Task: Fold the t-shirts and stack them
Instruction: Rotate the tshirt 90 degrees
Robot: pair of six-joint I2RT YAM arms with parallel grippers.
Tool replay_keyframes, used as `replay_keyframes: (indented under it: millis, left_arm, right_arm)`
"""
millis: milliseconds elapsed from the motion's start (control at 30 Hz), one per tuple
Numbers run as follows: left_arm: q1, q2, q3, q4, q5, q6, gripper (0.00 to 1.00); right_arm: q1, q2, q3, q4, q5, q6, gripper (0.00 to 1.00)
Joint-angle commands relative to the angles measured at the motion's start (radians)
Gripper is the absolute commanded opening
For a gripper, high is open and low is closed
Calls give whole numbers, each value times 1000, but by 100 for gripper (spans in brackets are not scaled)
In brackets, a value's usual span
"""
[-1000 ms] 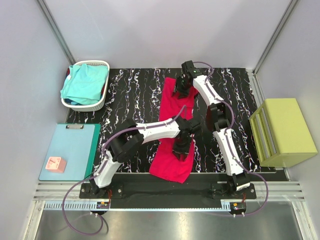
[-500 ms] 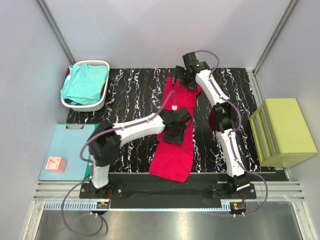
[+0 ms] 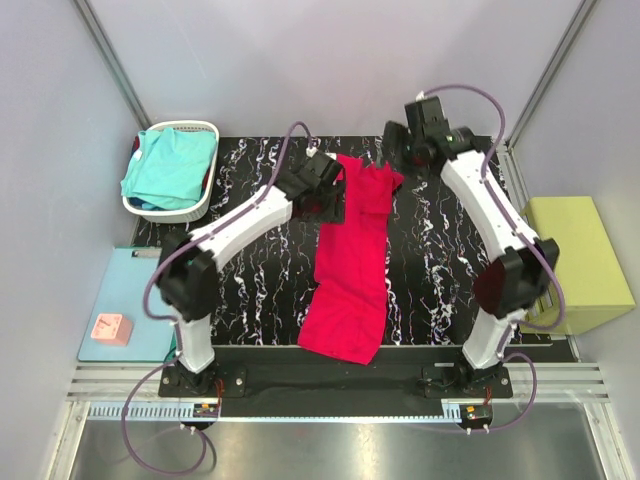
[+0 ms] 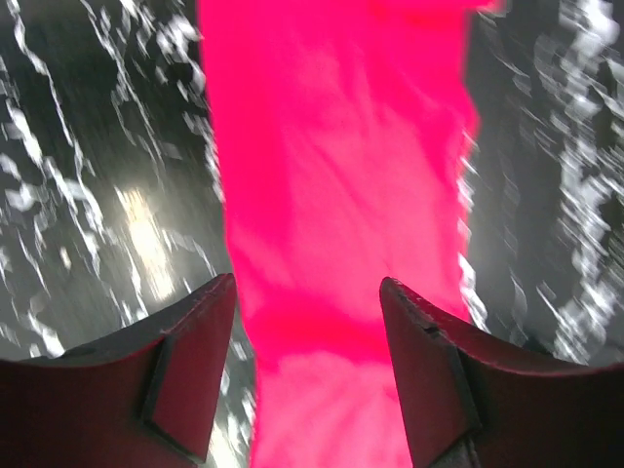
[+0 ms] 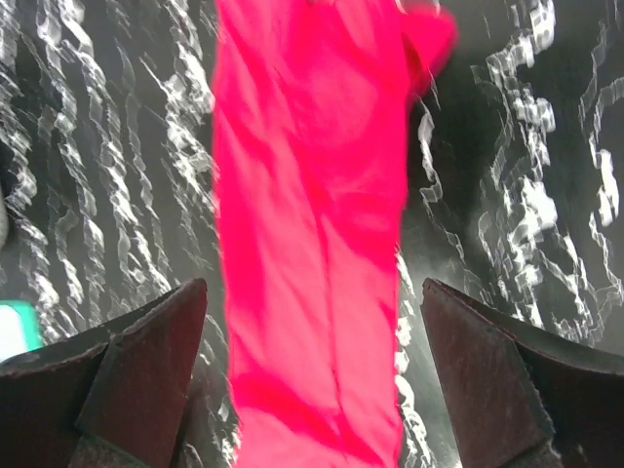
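Down the middle of the top view, the crimson t-shirt (image 3: 350,270) lies as a long strip on the marbled table (image 3: 260,200). Flanking its upper end, the left gripper (image 4: 307,283) stands partly spread and the right gripper (image 5: 314,283) wide, both apparently empty. Upper left, the turquoise t-shirt (image 3: 170,165) fills a basket (image 3: 205,128).
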State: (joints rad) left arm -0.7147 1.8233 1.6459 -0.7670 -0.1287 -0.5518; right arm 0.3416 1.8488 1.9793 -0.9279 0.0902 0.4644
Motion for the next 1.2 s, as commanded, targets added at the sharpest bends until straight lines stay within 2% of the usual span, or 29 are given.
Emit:
replay_keyframes:
  millis: [0,100,267,467,767,900,1167]
  left_arm:
    - [43,186,164,52,66,130,63]
    - [49,293,256,49,57,165,62]
    - [57,389,307,49,84,158,61]
    - [67,432,302,49,77,156,61]
    - [121,563,465,17,123,167,61]
    - [136,654,580,-23,178,133,55]
    - [150,738,609,-28,205,109,52]
  right_arm:
    - [23,-212,-291,73,29,23,96]
    - [30,-344,-434,81,22,33,94]
    - [39,-488,-606,73,-38,42,85]
    - [95,-467,-737,83,-73,59,82]
    - [119,-487,-810,103,-78,106,82]
    - [120,-523,-816,72,-58,117,82]
    - [120,-600,-847,24,-47,146,82]
